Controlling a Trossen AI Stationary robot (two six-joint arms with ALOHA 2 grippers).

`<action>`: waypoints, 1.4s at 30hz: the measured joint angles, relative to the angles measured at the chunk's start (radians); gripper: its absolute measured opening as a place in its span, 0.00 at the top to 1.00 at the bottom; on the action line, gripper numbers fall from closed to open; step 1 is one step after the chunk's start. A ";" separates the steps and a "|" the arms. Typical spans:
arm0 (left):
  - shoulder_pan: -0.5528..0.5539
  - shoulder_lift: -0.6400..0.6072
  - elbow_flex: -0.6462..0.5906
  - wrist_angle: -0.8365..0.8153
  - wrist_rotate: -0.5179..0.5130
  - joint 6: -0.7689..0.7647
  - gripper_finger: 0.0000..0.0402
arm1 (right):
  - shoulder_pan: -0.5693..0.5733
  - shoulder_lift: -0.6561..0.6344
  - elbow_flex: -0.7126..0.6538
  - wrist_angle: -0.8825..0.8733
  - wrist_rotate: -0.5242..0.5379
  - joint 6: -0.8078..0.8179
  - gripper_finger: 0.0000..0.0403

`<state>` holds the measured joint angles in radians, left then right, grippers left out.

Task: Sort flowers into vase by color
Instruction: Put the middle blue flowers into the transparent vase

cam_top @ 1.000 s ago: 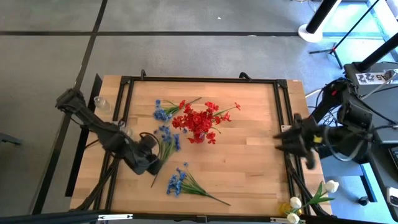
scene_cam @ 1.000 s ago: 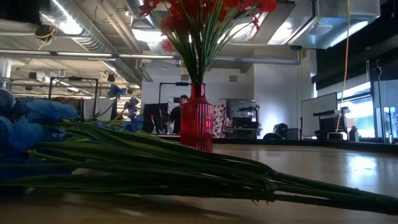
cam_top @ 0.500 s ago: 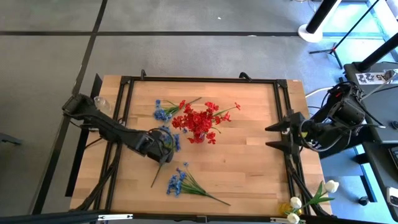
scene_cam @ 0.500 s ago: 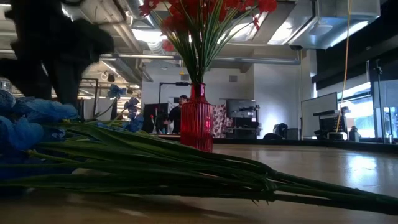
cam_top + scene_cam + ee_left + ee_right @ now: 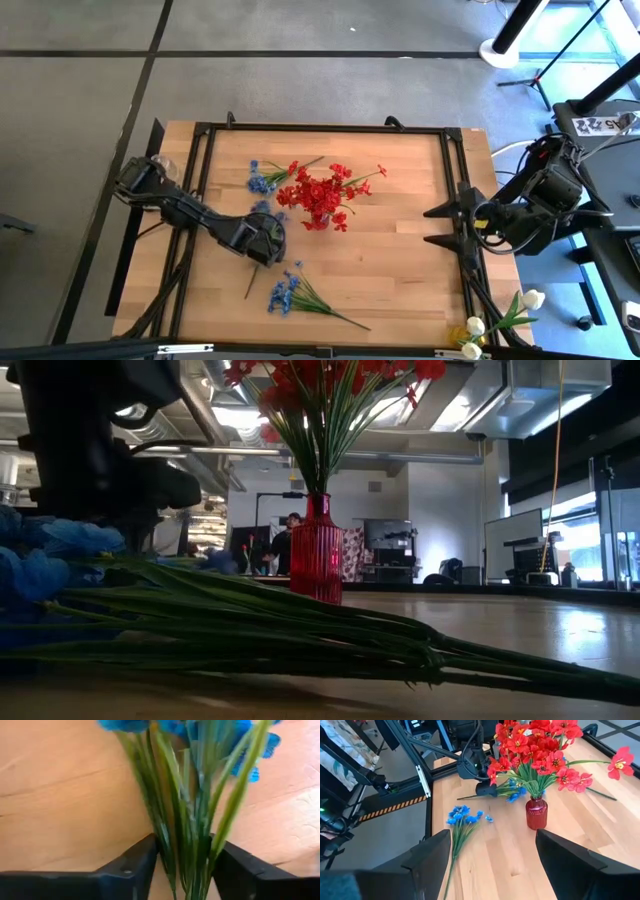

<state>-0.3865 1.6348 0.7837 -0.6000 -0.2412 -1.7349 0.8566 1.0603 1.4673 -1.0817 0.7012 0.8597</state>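
A red ribbed vase [image 5: 536, 812] stands mid-table and holds red flowers [image 5: 320, 192]. My left gripper [image 5: 262, 243] is down on a blue flower sprig [image 5: 200, 780] just left of the vase, closing on its stems. A second blue sprig [image 5: 287, 294] lies flat nearer the near edge. It fills the low view's foreground [image 5: 300, 635]. A third blue sprig [image 5: 261, 181] lies toward the far left with a red bloom beside it. My right gripper [image 5: 428, 226] waits open at the table's right edge. My left gripper has the blue sprig's bundle of green stems [image 5: 192, 855] between its two fingers [image 5: 137, 865], below the blooms. The fingers come from above and lie across the stems. The sprig lies on the table, its stem end [image 5: 249, 289] trailing toward the near edge.
A red bloom leans out to the right from the vase's bunch. White flowers [image 5: 495, 322] lie beyond the table's near right corner. A black frame [image 5: 320, 128] rims the tabletop. Bare wood [image 5: 400, 270] lies between the vase and my right gripper.
My left gripper has moved from the table's left toward the vase, over the blue sprig, and come down on its stems. The sprig's stem end has shifted a little on the table. My right arm has turned at the right edge.
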 joint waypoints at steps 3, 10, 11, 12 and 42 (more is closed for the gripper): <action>-0.011 -0.027 0.005 -0.032 -0.017 -0.002 0.75 | 0.000 0.000 0.000 -0.002 0.005 0.000 0.27; -0.077 -0.201 0.003 -0.078 -0.207 0.004 0.96 | 0.000 0.000 0.000 -0.011 0.005 0.000 0.27; -0.082 -0.235 0.003 -0.089 -0.242 0.016 0.95 | 0.000 0.000 0.000 -0.014 0.005 0.000 0.27; -0.086 -0.272 0.003 -0.097 -0.276 0.025 0.95 | 0.000 0.000 0.000 -0.017 0.005 0.000 0.27; 0.333 -0.898 0.003 -0.061 -0.804 1.190 0.97 | 0.000 0.004 -0.001 -0.055 0.224 0.078 0.27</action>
<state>-0.0535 0.7363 0.7869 -0.6608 -1.0451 -0.5451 0.8566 1.0645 1.4662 -1.1366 0.9257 0.9379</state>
